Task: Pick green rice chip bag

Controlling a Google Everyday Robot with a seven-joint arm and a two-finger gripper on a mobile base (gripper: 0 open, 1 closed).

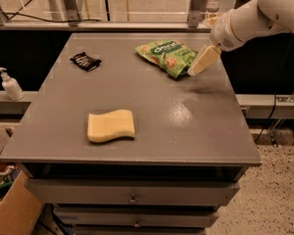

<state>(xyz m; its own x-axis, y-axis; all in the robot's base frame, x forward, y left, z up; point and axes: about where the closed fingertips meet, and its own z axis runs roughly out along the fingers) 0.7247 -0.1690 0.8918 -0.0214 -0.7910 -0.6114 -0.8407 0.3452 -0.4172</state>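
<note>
The green rice chip bag [166, 55] lies flat on the far right part of the grey table [137, 106], its logo facing up. My gripper [195, 70] hangs from the white arm that comes in from the upper right. Its pale fingers point down and to the left, with the tips just at the bag's right edge and slightly above the table. The bag lies loose on the table, not held.
A small black wrapper [85, 60] lies at the far left of the table. A pale-yellow wavy sponge [110, 126] lies near the front left. A soap bottle [10, 84] stands on a ledge to the left. Drawers sit below the tabletop, and a rail runs behind.
</note>
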